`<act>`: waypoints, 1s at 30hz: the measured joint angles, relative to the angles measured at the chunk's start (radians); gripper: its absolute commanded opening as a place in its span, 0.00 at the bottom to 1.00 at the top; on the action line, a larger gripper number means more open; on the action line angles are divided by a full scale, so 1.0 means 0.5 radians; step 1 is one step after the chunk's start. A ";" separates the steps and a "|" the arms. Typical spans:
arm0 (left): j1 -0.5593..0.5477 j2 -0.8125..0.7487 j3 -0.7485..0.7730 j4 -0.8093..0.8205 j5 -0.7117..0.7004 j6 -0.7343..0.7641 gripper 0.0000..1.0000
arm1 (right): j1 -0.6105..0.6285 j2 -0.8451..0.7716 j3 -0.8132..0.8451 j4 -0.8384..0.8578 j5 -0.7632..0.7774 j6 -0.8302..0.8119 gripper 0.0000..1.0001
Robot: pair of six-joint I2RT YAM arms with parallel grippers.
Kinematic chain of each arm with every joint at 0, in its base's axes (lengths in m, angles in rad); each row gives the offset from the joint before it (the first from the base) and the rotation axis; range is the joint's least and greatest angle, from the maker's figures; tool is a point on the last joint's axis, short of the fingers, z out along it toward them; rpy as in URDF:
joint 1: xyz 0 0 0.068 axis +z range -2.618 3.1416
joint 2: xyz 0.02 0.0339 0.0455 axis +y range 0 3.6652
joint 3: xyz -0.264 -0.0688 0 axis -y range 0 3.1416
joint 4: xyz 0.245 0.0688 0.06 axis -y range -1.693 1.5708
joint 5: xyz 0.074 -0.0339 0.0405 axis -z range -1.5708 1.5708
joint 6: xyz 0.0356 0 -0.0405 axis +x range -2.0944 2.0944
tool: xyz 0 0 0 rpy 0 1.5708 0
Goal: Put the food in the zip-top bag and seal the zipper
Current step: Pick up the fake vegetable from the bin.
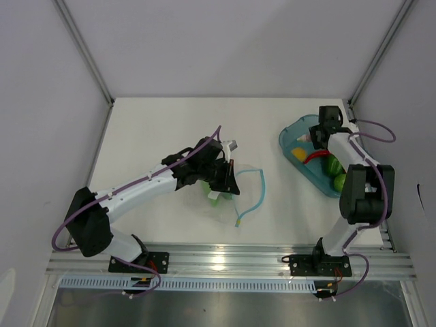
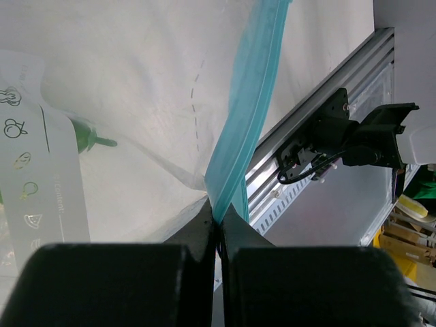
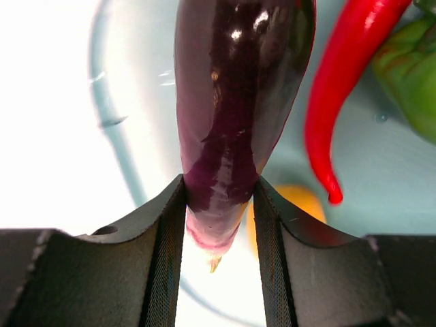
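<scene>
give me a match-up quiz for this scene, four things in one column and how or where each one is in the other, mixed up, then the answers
Things:
1. eggplant
2. zipper
3. red pepper
4. tray

States:
A. pinched in the left tool
B. see-through teal
C. gripped by the right tool
D. lying loose in the tray

Pairs: 1-C, 2-A, 3-D, 4-B

Top cam overhead, rear; wrist cams close past fingers (image 2: 199,235); zipper (image 2: 248,102), tray (image 3: 388,197) shared w/ top.
</scene>
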 measured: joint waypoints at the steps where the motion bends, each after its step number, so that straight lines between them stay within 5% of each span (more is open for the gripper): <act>1: 0.000 0.000 0.000 0.000 -0.001 -0.001 0.01 | 0.000 -0.079 -0.031 0.017 -0.021 -0.033 0.00; 13: 0.000 0.004 0.060 -0.082 -0.008 0.000 0.00 | 0.173 -0.877 -0.571 0.148 -0.607 -0.684 0.00; 25: 0.001 0.110 0.193 -0.143 -0.029 0.019 0.01 | 0.500 -1.873 -1.010 -0.163 -1.423 -1.218 0.00; 30: 0.001 0.140 0.230 -0.166 -0.031 0.037 0.00 | 0.637 -1.964 -1.151 -0.278 -1.817 -1.238 0.00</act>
